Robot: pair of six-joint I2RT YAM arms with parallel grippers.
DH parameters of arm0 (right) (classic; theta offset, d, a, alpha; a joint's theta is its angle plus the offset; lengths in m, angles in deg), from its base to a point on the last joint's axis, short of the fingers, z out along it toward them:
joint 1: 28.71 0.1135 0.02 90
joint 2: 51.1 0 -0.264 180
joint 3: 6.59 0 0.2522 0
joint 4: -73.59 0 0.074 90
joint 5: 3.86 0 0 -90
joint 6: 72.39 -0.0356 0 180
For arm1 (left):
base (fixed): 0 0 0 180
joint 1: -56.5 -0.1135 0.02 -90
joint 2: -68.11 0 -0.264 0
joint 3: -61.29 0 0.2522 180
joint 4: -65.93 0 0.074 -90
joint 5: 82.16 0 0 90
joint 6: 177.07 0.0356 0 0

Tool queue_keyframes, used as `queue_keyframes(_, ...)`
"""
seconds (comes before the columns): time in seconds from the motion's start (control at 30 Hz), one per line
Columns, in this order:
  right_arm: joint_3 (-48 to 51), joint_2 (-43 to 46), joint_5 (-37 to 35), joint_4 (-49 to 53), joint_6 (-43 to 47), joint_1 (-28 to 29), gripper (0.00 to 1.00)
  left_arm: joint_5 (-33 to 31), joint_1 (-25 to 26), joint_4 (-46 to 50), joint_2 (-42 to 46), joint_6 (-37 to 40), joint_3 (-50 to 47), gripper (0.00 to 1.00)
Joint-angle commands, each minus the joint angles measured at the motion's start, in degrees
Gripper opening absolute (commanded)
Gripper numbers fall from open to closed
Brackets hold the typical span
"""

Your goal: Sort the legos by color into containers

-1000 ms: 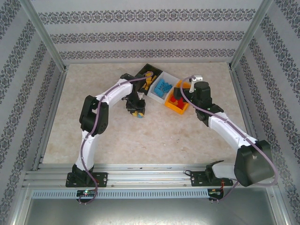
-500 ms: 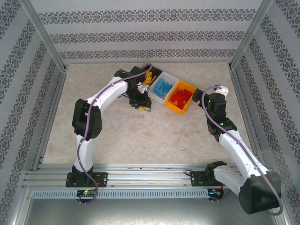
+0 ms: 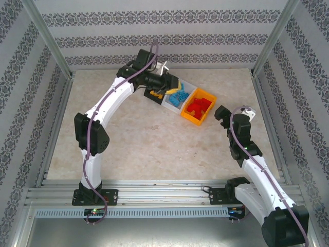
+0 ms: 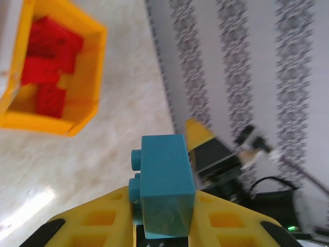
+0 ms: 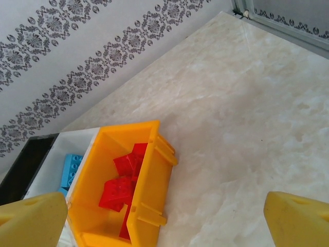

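Observation:
My left gripper (image 3: 172, 85) is shut on a teal-blue lego (image 4: 163, 188), gripped between its yellow fingers (image 4: 97, 221), and hangs over the far end of the row of containers. The white bin (image 3: 181, 99) holds several blue legos (image 5: 71, 167). The orange bin (image 3: 198, 108) holds red legos (image 5: 123, 180). My left arm covers most of the black bin (image 5: 25, 164). My right gripper (image 3: 230, 114) stands open and empty to the right of the orange bin, its fingertips (image 5: 31, 221) wide apart.
Patterned walls and metal frame posts (image 3: 49, 46) close in the marble tabletop (image 3: 154, 139) on three sides. The right arm's gripper (image 4: 211, 152) shows in the background of the left wrist view.
My left arm lifted the blue lego from the table in front of the bins and carried it back over them. My right arm drew away from the orange bin to the right.

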Motion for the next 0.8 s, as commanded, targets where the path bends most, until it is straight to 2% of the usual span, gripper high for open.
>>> queue_keyframes(0.0,0.3,0.1,1.1,1.2,-2.7,-0.5,0.98,4.3,-0.5,-15.8,-3.1,-14.5,1.3,0.26)
queue_keyframes(0.13,-1.4,-1.5,2.3,3.0,0.5,-0.2,0.98,2.5,-0.6,-19.9,-6.7,-21.8,5.7,0.25)
queue_keyframes(0.47,-5.2,-4.8,4.0,4.3,5.9,0.6,0.98,-5.2,-0.6,-10.9,-19.5,-31.7,25.8,0.24)
queue_keyframes(0.77,-6.2,-5.0,5.2,4.8,9.3,1.2,0.98,-11.1,-1.2,-11.5,-23.1,-41.2,26.0,0.24)
